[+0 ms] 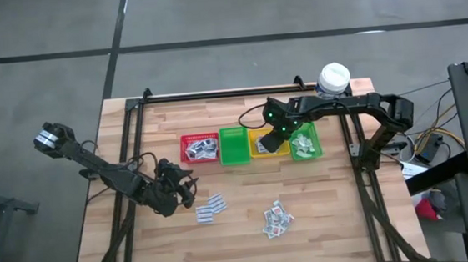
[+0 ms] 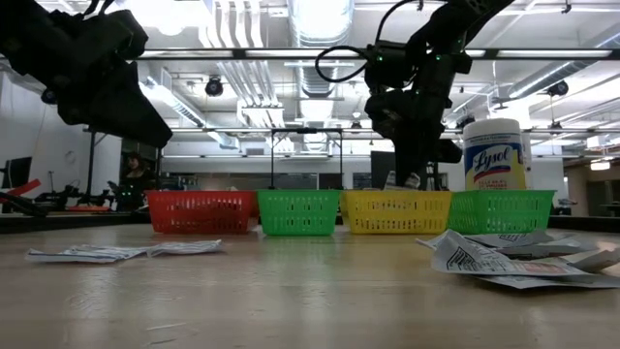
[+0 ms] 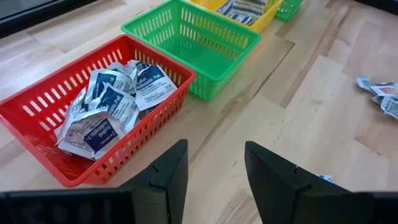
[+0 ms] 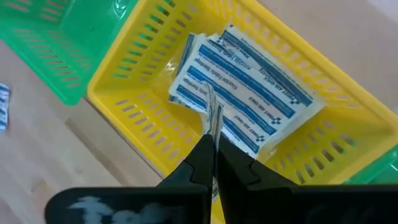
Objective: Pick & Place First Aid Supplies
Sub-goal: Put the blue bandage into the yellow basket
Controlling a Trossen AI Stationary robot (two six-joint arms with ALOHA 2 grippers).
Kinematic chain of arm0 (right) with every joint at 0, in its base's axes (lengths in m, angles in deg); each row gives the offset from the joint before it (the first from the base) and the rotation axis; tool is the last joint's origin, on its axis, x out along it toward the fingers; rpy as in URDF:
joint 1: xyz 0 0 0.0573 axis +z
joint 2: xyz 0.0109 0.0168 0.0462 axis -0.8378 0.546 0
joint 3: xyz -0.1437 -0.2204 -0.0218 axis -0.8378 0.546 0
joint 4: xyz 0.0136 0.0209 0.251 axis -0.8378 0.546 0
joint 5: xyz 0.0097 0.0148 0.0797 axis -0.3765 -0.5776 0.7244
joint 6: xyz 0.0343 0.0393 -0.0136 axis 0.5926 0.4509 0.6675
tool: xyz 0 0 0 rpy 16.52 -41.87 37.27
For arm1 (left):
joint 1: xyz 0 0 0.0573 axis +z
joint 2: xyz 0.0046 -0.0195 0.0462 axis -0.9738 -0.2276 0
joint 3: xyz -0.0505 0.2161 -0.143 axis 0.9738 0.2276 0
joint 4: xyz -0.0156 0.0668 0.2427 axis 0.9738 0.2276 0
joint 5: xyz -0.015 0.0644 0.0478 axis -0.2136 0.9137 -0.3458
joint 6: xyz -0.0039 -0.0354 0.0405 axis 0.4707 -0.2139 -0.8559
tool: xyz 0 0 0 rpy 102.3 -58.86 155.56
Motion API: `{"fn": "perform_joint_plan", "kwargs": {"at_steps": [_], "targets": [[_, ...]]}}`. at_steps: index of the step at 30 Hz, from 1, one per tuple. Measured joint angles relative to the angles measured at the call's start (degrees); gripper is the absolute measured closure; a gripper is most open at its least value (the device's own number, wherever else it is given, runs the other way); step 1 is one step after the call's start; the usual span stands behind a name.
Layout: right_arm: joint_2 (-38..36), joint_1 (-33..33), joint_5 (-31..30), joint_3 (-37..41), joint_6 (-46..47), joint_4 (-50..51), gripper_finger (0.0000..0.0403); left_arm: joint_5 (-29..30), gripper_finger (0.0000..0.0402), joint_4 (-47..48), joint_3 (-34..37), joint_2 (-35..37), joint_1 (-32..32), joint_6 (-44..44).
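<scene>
Yellow plastic basket (image 4: 124, 93) sits directly beneath the right claw (image 4: 212, 134), whose fingers are pinched together on a thin white paper packet (image 4: 210, 106) held on edge, its long axis running straight out from the fingertips over the blue-striped packets (image 4: 249, 93) already inside. Release looks like the coming move. Nearer the loose strip-shaped packets (image 1: 211, 208) on the wooden desk (image 1: 350, 222), just beside them, the left claw (image 3: 214, 171) hovers with fingers apart.

Packet print (image 1: 277, 218) too small
</scene>
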Motion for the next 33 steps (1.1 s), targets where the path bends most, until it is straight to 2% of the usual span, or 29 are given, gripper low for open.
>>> {"fn": "perform_joint_plan", "kwargs": {"at_steps": [11,22,26,33], "targets": [[0.02,0.00,0.22,0.00,-3.28,-0.51,0.0384,-0.15,0.0250,-0.56,0.00,0.00,-0.01,0.01],[0.02,-0.07,-0.22,0.02,-6.22,-0.89,0.0287,-0.17,0.0250,-0.61,0.00,0.02,-0.01,-0.34],[-0.13,-0.90,-0.28,-1.38,-9.72,2.15,0.0270,-0.19,0.0250,-0.64,0.00,0.02,-0.02,-1.00],[-0.54,-1.57,-0.35,-7.76,-11.03,12.07,0.0266,-0.22,0.0250,-1.56,0.00,0.02,-0.02,-2.07]]}}
